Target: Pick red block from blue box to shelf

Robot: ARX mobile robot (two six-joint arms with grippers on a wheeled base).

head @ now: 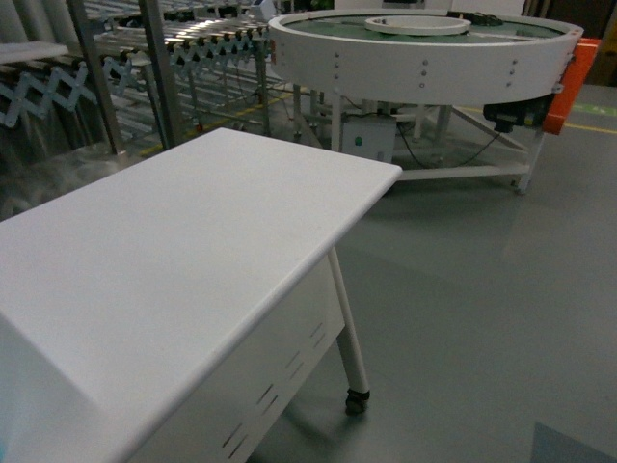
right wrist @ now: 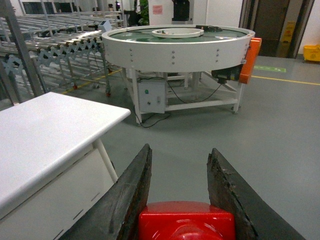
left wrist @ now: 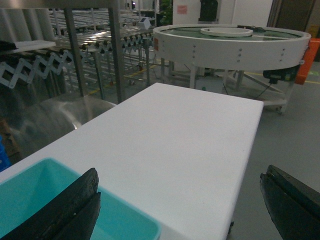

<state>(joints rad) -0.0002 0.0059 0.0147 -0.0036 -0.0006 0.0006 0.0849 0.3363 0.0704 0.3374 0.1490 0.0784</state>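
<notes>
Red block (right wrist: 186, 221): glossy, sitting clamped between the two dark fingers (right wrist: 128, 200) of the right gripper (right wrist: 182, 197), at the near bottom edge of the right wrist view; only its top face and part of a rounded stud are showing, so its long axis cannot be told; it is hanging over grey floor, to the right of the white table (right wrist: 50, 130) and clear of its edge. Left gripper (left wrist: 180, 200): jaws standing wide apart, holding nothing, hovering above the near end of the table (left wrist: 175, 135) with the blue box (left wrist: 45, 200) just under its left finger; the box's visible interior is showing no block. Shelf: steel uprights (head: 164, 68) are standing at the far left beyond the table, though whether these belong to the target rack is uncertain. Judgement: the block is already out of the box, so the right arm is the one placed to deliver; the coming move is turning on the rack lying far and to the left of the claw, across the table. Round white conveyor (head: 424, 48): far right, not involved.
</notes>
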